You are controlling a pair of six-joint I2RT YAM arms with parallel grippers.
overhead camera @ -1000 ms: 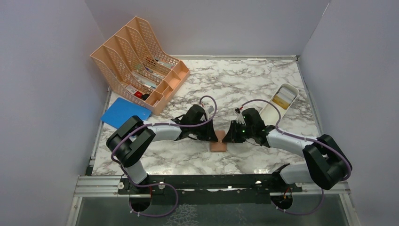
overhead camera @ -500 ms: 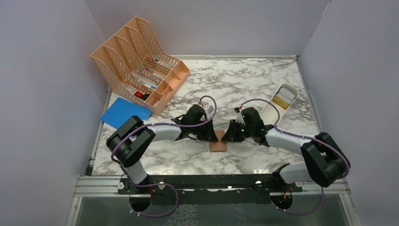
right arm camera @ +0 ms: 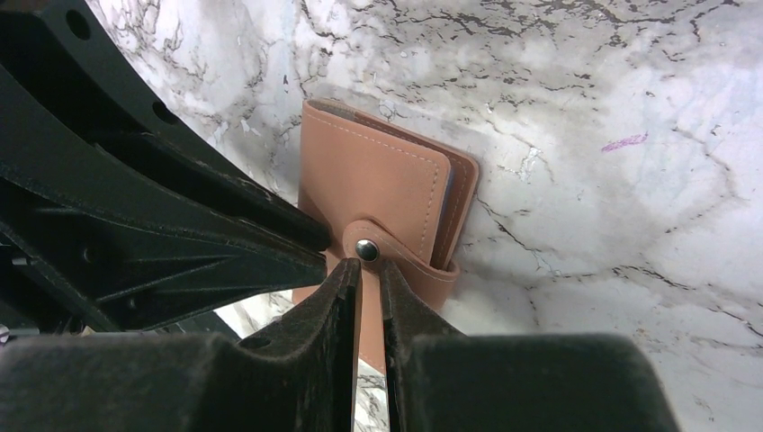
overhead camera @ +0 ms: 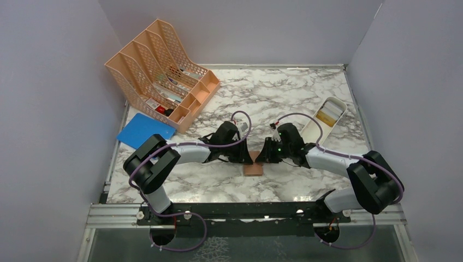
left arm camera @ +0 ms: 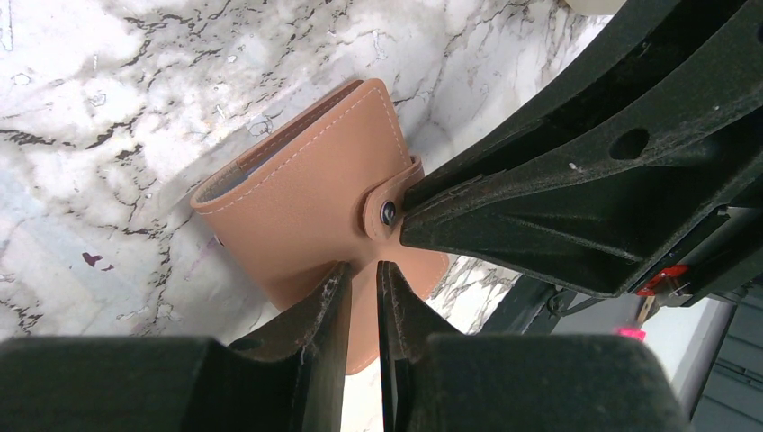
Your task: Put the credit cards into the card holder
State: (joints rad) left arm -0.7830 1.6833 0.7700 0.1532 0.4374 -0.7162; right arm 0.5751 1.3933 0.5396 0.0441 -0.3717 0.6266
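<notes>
The card holder [overhead camera: 253, 170] is a pinkish-tan wallet, folded shut with its snap tab [right arm camera: 366, 249] fastened, lying flat on the marble table between both arms. My left gripper [overhead camera: 248, 157] is shut with a thin gap, its tips low over the wallet's cover [left arm camera: 297, 198] just beside the snap [left arm camera: 388, 212]. My right gripper [overhead camera: 264, 156] is shut too, its tips [right arm camera: 370, 270] right at the snap tab from the opposite side. Neither holds anything. A yellowish credit card [overhead camera: 327, 116] lies in the white tray [overhead camera: 337, 103] at the back right.
A peach mesh file organiser [overhead camera: 158, 71] stands at the back left with small items in it. A blue flat folder [overhead camera: 143, 131] lies in front of it by the left wall. The two grippers nearly touch each other over the wallet.
My right gripper has edged left, closer to the wallet's snap tab. The left arm and the wallet have stayed put.
</notes>
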